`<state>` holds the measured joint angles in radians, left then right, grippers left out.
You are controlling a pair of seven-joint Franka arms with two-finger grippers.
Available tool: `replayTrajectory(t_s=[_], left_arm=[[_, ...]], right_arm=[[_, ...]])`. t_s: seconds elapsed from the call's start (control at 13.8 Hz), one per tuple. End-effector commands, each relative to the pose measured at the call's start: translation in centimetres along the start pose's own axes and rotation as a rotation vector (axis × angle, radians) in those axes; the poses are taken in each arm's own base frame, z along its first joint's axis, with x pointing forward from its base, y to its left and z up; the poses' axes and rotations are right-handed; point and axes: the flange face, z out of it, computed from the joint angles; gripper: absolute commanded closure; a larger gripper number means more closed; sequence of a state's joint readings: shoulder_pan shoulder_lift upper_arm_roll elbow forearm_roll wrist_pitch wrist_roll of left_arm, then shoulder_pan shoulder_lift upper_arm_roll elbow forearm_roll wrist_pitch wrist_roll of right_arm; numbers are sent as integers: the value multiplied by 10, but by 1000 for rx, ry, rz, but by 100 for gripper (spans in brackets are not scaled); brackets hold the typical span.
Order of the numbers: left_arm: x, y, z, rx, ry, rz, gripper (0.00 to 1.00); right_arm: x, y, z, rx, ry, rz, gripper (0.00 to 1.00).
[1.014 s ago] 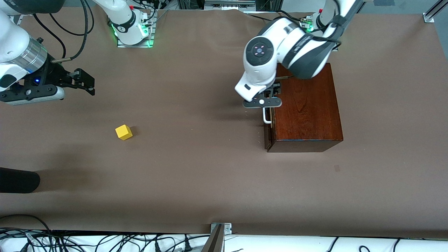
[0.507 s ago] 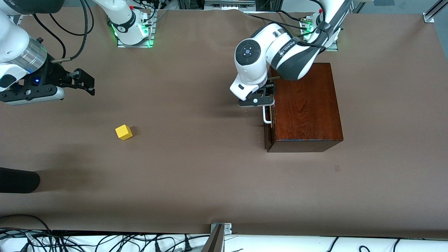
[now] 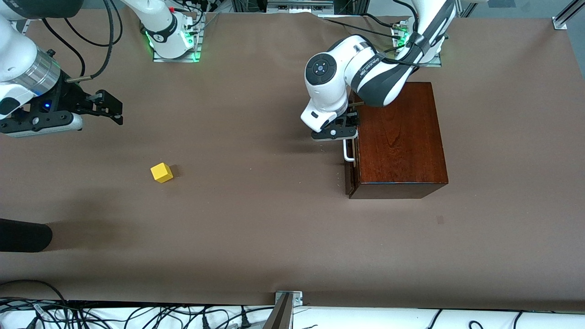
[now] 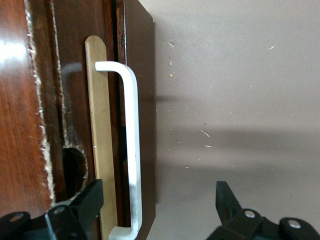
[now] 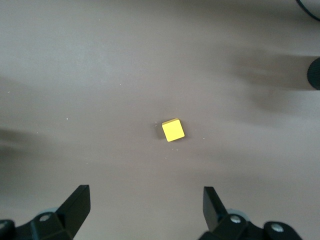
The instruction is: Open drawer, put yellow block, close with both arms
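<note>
left arm (image 3: 365, 75): glossy white shell, dark grey joint band, round dark cap with small lights, black cable | right arm (image 3: 23, 68): white shell, ribbed silver wrist ring, blue LED, looped black cables | bases: green lights | black two-finger grippers, silver screws at finger mounts

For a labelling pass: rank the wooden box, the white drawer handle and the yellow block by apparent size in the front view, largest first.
1. Wooden box, by far the largest.
2 and 3. White drawer handle and yellow block: not ranked. The left gripper covers part of the handle, so these two look too close to call.
</note>
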<state>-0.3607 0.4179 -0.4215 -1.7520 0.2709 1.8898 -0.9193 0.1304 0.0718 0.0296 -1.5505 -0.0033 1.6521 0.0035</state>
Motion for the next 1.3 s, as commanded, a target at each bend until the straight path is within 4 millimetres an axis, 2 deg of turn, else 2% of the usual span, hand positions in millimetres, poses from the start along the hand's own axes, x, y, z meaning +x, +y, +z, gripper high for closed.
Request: replayTrajectory(t_s=[0.0, 0.36, 0.87, 0.94, 1.01, 1.23], left_arm=[[0, 3, 3, -1, 30, -4, 0], [-3, 14, 23, 16, 35, -21, 0], [-5, 28, 38, 10, 53, -52, 0], [-4, 29, 38, 7, 53, -51, 0], [-4, 31, 37, -3, 59, -51, 0], [-7, 42, 28, -51, 80, -50, 0]], right_arm=[[0, 1, -4, 15, 8, 17, 0], [0, 2, -4, 6, 10, 17, 0], [5, 4, -8, 5, 54, 22, 0], [14, 5, 4, 5, 61, 22, 0], [27, 3, 26, 1, 47, 14, 0], [31, 15, 36, 21, 36, 34, 0]])
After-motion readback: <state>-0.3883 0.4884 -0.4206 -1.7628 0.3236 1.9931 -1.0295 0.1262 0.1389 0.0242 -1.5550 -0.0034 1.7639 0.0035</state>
